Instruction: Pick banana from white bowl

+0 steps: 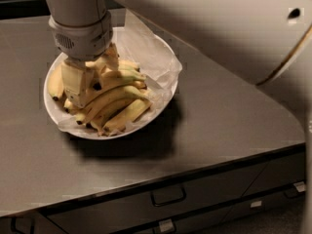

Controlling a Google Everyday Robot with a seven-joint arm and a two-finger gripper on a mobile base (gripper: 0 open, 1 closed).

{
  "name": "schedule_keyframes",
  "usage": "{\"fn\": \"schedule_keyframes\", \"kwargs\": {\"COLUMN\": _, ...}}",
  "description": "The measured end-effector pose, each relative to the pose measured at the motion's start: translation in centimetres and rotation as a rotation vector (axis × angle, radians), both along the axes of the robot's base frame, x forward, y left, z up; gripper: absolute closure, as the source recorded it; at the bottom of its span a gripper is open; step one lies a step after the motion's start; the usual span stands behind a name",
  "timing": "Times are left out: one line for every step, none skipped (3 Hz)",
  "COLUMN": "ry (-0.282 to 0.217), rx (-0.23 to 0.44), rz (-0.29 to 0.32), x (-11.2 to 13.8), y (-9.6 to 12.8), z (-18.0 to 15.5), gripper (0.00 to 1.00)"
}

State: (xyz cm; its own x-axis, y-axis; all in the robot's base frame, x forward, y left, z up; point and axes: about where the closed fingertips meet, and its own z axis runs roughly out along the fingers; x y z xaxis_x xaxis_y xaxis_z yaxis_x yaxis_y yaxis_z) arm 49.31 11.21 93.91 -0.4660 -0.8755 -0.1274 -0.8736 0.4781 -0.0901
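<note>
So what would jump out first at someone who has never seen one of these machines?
The bulky pale robot arm reaching in from the upper right dominates, with its gripper down among a pile of yellow bananas. The pile sits in a wide white bowl lined with crinkled paper. The bowl stands on the left part of a grey counter, with drawers beneath.

Banana in white bowl, beside gripper

A grey counter spans the view, with handled drawers beneath its front edge. Long bananas lie piled just beside the lowered gripper.
</note>
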Motion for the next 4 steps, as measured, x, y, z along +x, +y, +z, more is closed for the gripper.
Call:
{"fn": "schedule_keyframes", "kwargs": {"ry": 0.000, "rx": 0.000, "rz": 0.000, "x": 0.0, "y": 0.0, "z": 0.0, "gripper": 0.92}}
{"fn": "schedule_keyframes", "kwargs": {"ry": 0.000, "rx": 0.000, "rz": 0.000, "x": 0.0, "y": 0.0, "z": 0.6, "gripper": 1.00}}
{"fn": "schedule_keyframes", "kwargs": {"ry": -0.039, "rx": 0.045, "rz": 0.035, "x": -0.4, "y": 0.3, "z": 1.7, "gripper": 1.00}}
{"fn": "schedule_keyframes", "kwargs": {"ry": -0.066, "rx": 0.121, "rz": 0.118, "x": -1.7, "y": -0.5, "z": 2.6, "gripper": 1.00}}
